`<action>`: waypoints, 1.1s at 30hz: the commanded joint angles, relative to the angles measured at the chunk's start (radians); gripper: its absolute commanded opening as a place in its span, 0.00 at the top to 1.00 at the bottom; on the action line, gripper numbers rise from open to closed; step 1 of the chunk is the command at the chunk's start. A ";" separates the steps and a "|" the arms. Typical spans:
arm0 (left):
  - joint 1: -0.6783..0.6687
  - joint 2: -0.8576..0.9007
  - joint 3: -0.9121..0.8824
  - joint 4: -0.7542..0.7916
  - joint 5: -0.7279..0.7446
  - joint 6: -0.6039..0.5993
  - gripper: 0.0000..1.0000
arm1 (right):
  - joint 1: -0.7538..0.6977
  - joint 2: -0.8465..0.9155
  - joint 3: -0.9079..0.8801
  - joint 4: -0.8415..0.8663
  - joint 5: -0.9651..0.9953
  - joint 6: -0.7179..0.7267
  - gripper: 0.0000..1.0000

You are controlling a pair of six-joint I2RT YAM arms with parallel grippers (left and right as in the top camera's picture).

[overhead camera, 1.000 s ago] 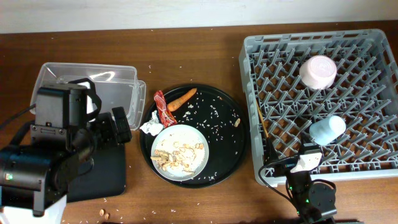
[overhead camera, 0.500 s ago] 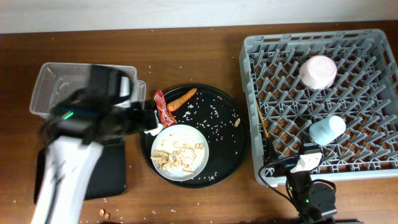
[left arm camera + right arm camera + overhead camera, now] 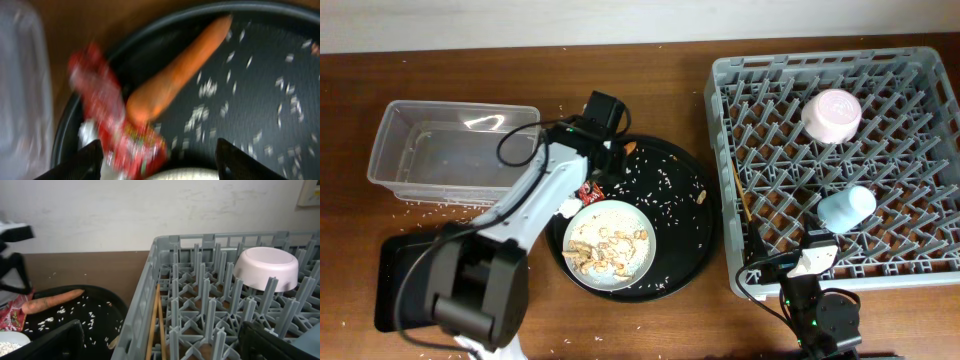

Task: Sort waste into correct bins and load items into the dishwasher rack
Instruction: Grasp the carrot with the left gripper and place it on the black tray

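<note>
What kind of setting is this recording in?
Likely a staged dish-clearing bench rather than a real kitchen: a wooden table against a plain wall, a grey dishwasher rack, a round black tray of leftovers and a clear sorting tub.

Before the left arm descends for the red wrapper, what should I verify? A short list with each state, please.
1. Left end effector open: ok.
2. Red wrapper between its fingers: ok.
3. Carrot apart from wrapper: not ok, they seem to touch.
4. Height above wrapper: ok, still several centimetres.
5. Clear tub unobstructed: ok.
6. Right end effector out of the way: ok, open, at the rack.
</note>
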 commanded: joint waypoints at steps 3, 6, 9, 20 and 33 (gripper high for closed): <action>-0.014 0.092 0.003 0.143 -0.016 0.313 0.29 | -0.008 -0.008 -0.009 0.000 -0.005 -0.008 0.02; -0.012 0.161 0.003 0.173 -0.016 0.335 0.30 | -0.008 -0.008 -0.009 0.000 -0.005 -0.008 0.02; -0.012 0.208 0.004 0.183 -0.016 0.336 0.38 | -0.008 -0.008 -0.009 0.000 -0.005 -0.008 0.02; -0.014 0.079 0.108 -0.034 -0.016 0.242 0.92 | -0.008 -0.008 -0.009 0.000 -0.005 -0.008 0.02; 0.351 -0.435 0.035 -0.657 -0.142 -0.257 0.92 | -0.008 -0.008 -0.009 0.000 -0.005 -0.008 0.01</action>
